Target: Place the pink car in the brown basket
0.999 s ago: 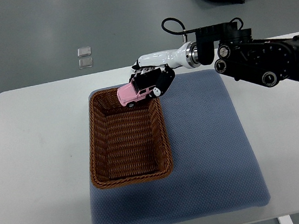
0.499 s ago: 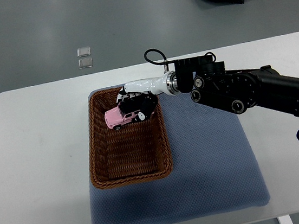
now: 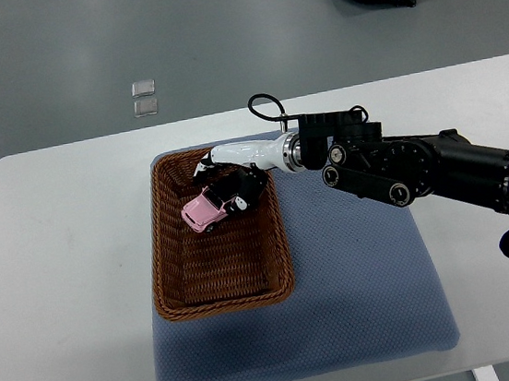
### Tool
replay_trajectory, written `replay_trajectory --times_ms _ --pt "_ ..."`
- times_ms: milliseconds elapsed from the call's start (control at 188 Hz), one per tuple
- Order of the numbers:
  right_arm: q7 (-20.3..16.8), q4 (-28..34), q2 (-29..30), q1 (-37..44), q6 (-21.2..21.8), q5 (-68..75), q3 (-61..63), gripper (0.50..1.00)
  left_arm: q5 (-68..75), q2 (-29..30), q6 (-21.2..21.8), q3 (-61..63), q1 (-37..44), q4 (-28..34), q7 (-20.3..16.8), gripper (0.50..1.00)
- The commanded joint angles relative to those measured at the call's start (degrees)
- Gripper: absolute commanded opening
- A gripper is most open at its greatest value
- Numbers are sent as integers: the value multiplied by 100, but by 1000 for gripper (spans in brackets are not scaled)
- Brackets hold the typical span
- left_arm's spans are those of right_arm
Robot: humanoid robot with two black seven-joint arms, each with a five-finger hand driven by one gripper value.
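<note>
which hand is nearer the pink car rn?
Right. The right hand reaches in from the right edge and is gripping the pink car over the far end of the basket. The left hand isn't in view.

Single top view, steep downward look from the robot's side, whole table (image 3: 51, 271) framed, floor beyond

A basket (image 3: 225, 292) is sitting on the left part of a cushion (image 3: 361, 298), which is lying on the desk (image 3: 60, 270). A toy car (image 3: 203, 212) is sitting inside the basket's far half, with the right hand (image 3: 228, 183) reaching in over it from the right.
</note>
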Motion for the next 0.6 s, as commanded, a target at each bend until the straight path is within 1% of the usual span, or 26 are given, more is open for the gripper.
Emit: replay_trajectory --times_ms 0,133,260,292,436,595 --pt "0 1 -55 -4 2 17 21 893 1 0 1 8 0 0 -1 1000" --pt "9 1 -161 23 11 281 452 895 1 0 1 -1 0 0 -1 1000" --pt "27 10 -627 -21 55 879 1445 895 1 0 9 -1 0 9 -1 1000" --pt "79 10 -706 -92 72 1142 1717 895 1 0 1 -1 0 9 -1 1000" --pt "527 10 -969 -803 72 2697 3140 895 1 0 1 8 0 9 -1 1000" --pt "589 1 -890 -1744 72 4799 4495 895 1 0 9 17 0 0 -1 1000"
